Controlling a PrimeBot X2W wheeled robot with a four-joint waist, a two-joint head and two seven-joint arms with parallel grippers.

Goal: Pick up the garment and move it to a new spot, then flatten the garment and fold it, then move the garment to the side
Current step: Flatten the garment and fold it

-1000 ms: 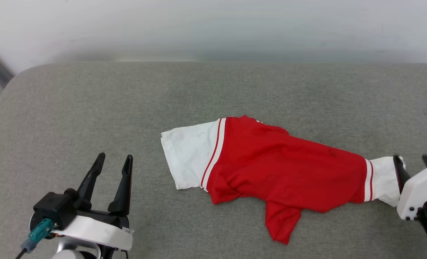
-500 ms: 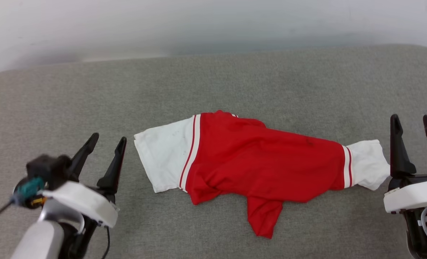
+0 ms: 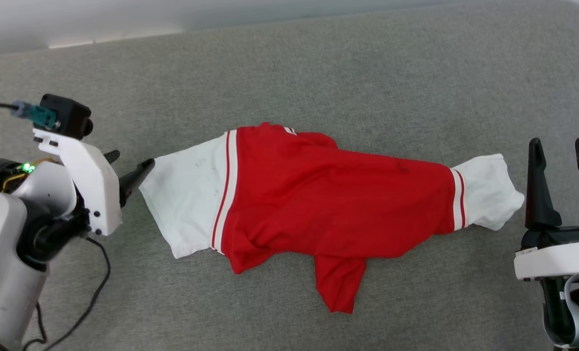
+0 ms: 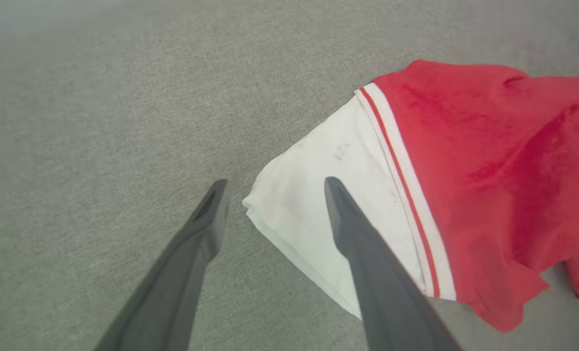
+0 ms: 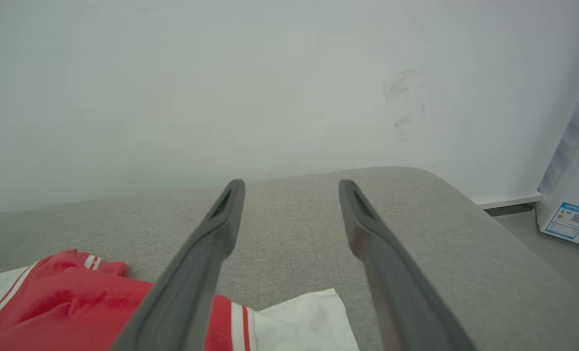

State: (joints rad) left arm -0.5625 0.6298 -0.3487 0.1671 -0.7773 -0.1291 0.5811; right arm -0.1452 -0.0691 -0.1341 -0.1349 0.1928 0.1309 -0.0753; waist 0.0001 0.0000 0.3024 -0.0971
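Note:
The garment (image 3: 328,195) lies crumpled across the grey cushion, a red body with a white sleeve at each end and striped trim; its print is hidden. My left gripper (image 3: 129,162) points rightward at the left sleeve (image 3: 187,195). In the left wrist view the left gripper (image 4: 276,186) is open, with the sleeve's corner (image 4: 289,204) between its fingers and one finger over the white cloth. My right gripper (image 3: 557,144) stands open just right of the right sleeve (image 3: 487,190), apart from it. In the right wrist view the right gripper (image 5: 292,185) holds nothing above the garment (image 5: 65,287).
The grey cushion (image 3: 318,63) ends at a white wall (image 5: 221,73) behind and rounds off at its right end (image 5: 465,204). A white appliance with a blue label (image 5: 569,219) stands on the floor beyond. A black cable (image 3: 94,287) trails from my left arm.
The head camera has tilted down and the picture shifted. My left gripper moved down and turned to point at the left sleeve. My right gripper drew back from the right sleeve and points level forward.

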